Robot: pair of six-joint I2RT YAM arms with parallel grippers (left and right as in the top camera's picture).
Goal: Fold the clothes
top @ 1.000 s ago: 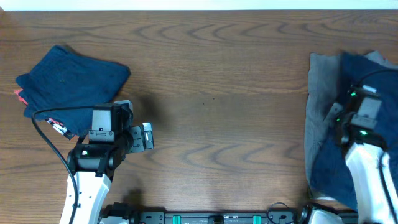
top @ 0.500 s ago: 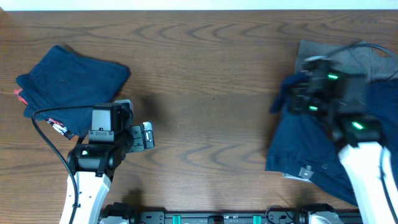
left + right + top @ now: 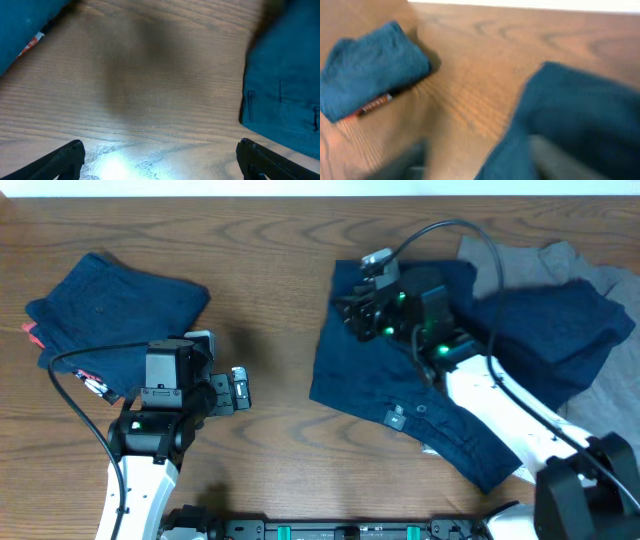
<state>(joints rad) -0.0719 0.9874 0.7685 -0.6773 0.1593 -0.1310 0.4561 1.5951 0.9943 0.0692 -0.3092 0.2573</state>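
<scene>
Wooden table (image 3: 280, 270) seen from above; a dark blue garment (image 3: 400, 395) sprawls unfolded right of the middle, its far left corner being released by the right pincer (image 3: 348, 312); a grey garment (image 3: 530, 265) lies partly beneath it by the right edge; a folded blue garment (image 3: 110, 305) sits near the left edge; the left pincer (image 3: 243, 391) hovers beside it, spread.

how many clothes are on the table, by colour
navy blue: 2, the folded navy garment and the spread navy garment (its right part may be a separate piece, cannot tell)
grey: 1, the grey garment
total: 3
</scene>
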